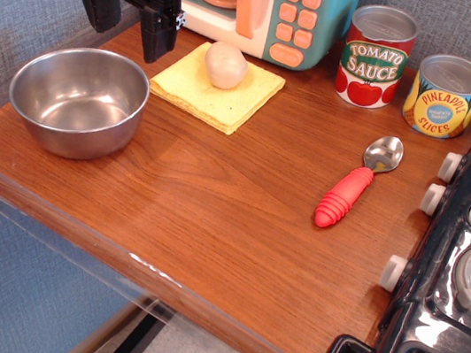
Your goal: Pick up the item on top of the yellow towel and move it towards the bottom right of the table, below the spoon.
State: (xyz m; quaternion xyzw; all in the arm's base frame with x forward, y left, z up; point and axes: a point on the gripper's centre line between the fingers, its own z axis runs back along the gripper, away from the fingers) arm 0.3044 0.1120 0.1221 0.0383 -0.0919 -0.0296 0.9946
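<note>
Tool (pixel 130 24) spread, empty, above desk (pixel 211 217) left of potato (pixel 225 65); potato sits on yellow towel (pixel 217 91), spoon (pixel 358 182) well apart.

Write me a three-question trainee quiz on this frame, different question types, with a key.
1. True or false: the potato lies on the yellow towel.
2. Multiple choice: which way does the spoon's red handle point? A) toward the front edge of the table B) toward the cans C) toward the bowl
3. Fill in: the gripper hangs open above the table, between the bowl and the ____.

Key: 1 true; 2 A; 3 towel.
</note>
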